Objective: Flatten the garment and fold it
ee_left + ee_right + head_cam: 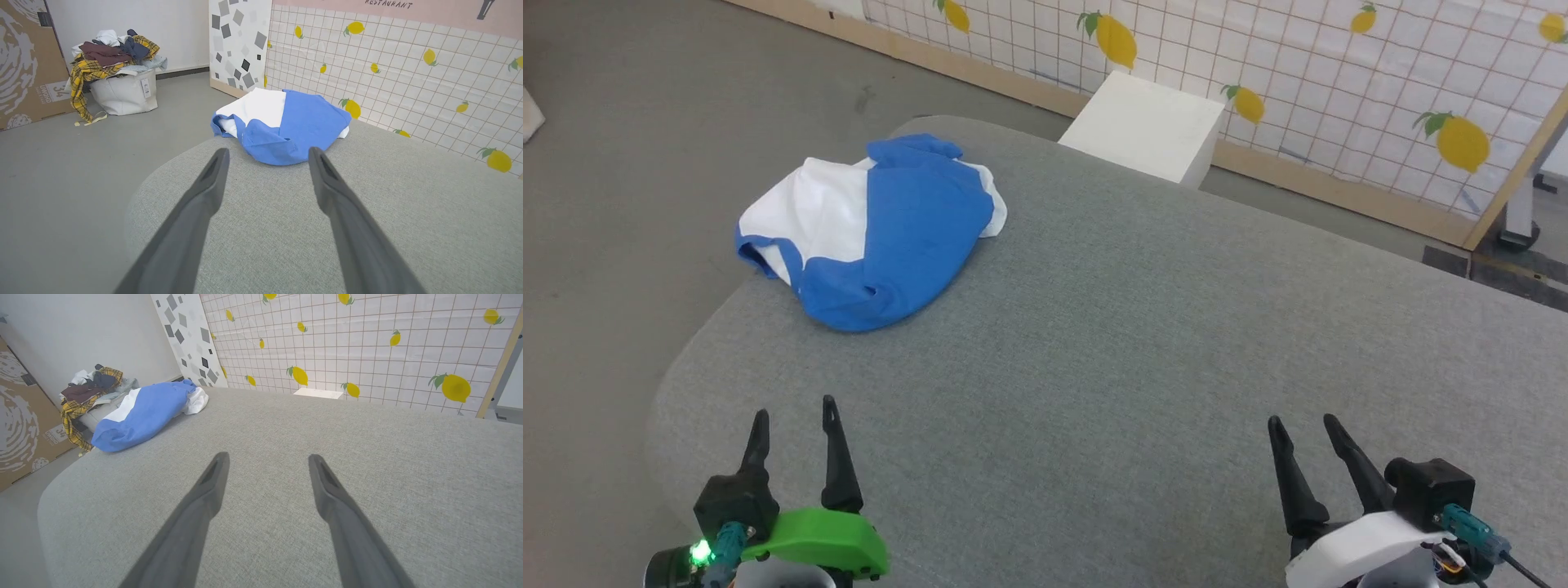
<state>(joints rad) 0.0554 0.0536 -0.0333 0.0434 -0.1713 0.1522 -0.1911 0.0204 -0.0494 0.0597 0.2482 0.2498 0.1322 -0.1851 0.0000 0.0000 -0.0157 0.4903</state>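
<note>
The garment (882, 237) lies bunched in the upper left of the head view, near the pad's (1135, 367) far edge, so flattening likely comes first. The left gripper (794, 408) and right gripper (1303, 422) wait at the bottom edge, well apart from it, with jaws spread and empty.

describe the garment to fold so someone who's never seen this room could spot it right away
Start at the big grey cushioned surface in front of the lemon-print wall. At its far left corner lies the garment, a crumpled heap. It is bright blue with a white panel, unlike the plain white box behind the surface.
</note>
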